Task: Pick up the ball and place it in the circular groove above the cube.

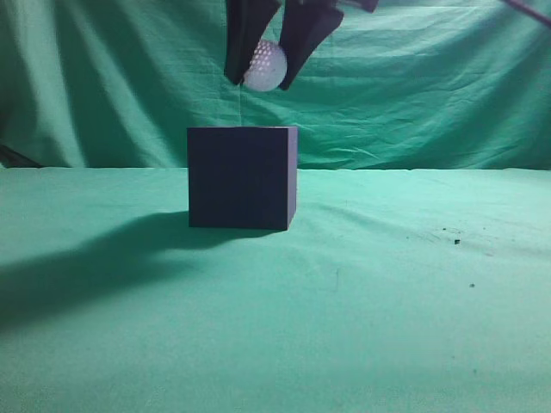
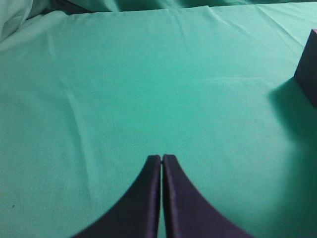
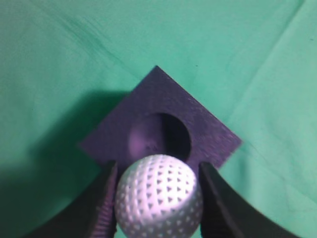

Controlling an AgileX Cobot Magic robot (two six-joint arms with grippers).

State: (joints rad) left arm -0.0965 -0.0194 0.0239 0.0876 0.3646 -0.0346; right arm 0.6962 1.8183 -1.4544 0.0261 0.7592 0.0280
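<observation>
The white dimpled ball (image 1: pixel 264 65) hangs in my right gripper (image 1: pixel 261 79), which is shut on it a short way above the dark navy cube (image 1: pixel 242 177). In the right wrist view the ball (image 3: pixel 159 197) sits between the two jaws (image 3: pixel 158 171), over the cube's top face (image 3: pixel 208 130) and just short of its round groove (image 3: pixel 159 138). My left gripper (image 2: pixel 162 157) is shut and empty over bare green cloth; the cube's corner (image 2: pixel 308 69) shows at the right edge of the left wrist view.
Green cloth (image 1: pixel 387 292) covers the table and hangs as a backdrop behind. A few dark specks (image 1: pixel 455 242) lie on the cloth at the right. The arm's shadow falls left of the cube.
</observation>
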